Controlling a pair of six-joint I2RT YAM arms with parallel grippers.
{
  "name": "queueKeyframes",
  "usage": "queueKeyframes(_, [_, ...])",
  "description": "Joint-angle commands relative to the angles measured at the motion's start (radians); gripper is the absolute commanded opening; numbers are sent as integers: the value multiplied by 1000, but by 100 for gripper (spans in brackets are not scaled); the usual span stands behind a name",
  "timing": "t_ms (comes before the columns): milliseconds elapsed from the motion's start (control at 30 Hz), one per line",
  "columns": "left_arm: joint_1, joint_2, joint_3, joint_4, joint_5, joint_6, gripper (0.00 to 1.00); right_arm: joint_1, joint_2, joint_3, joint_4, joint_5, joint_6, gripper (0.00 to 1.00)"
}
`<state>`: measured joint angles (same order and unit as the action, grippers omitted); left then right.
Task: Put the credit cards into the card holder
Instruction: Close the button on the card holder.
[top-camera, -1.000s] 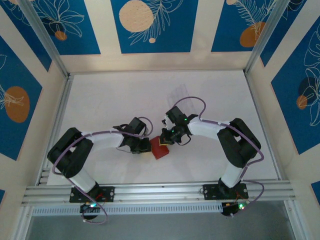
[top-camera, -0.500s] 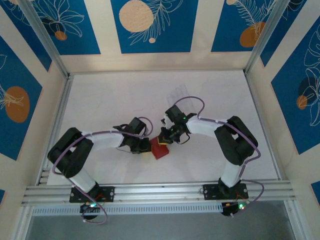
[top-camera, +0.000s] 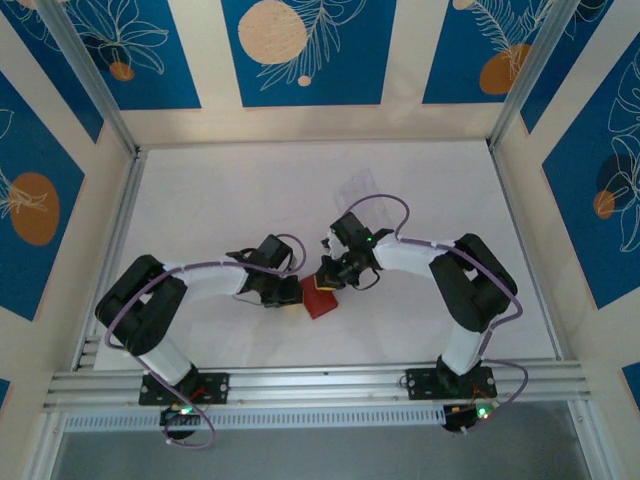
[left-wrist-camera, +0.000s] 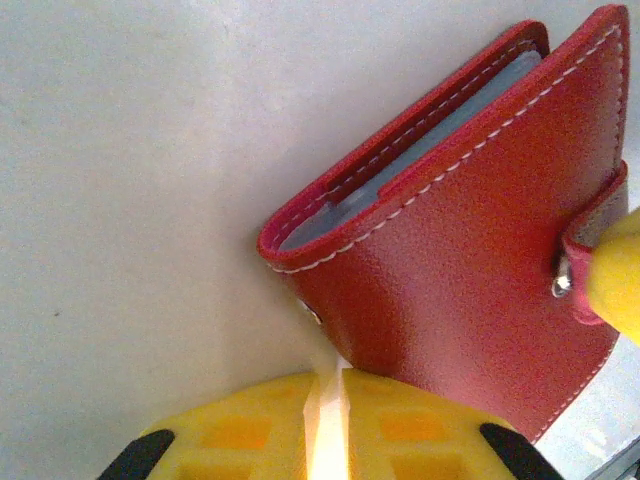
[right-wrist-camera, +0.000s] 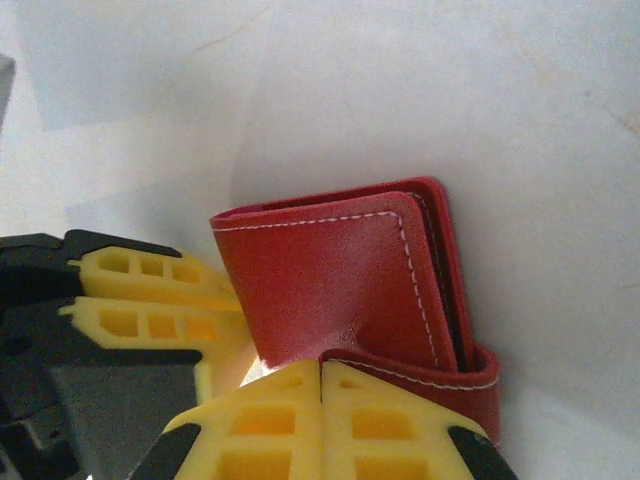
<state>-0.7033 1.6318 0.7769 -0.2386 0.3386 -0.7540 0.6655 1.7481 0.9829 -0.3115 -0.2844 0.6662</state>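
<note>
The folded wallet (top-camera: 321, 300) is held mid-table, its mouth turned to 11 o'clock and its long edge laid from 8 to 2 o'clock in the left wrist view. Its corner is pinched by the nearly closed left gripper (top-camera: 296, 292) at 6 o'clock. The nearly closed right gripper (top-camera: 327, 283) is pressed on the tab (right-wrist-camera: 430, 385).

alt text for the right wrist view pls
A folded red card holder with white stitching sits on a white table. The right tool, yellow and nearly shut, meets the holder's near edge at the bottom of the frame, and the left tool sits against its left side.
</note>
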Motion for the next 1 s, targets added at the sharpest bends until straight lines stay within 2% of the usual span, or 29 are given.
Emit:
queueKeyframes(0, [-31,68,-7,81,-4,-11,15,-12,-55,-5,-55,-10,-5,0])
queueKeyframes(233, [-33,68,-8,83,-4,-13,15,-26,-45,10,-85,-5,-28,0])
queueKeyframes(967, [-33,70,-7,83,-2,-13,15,19,33,7,-65,8,-17,0])
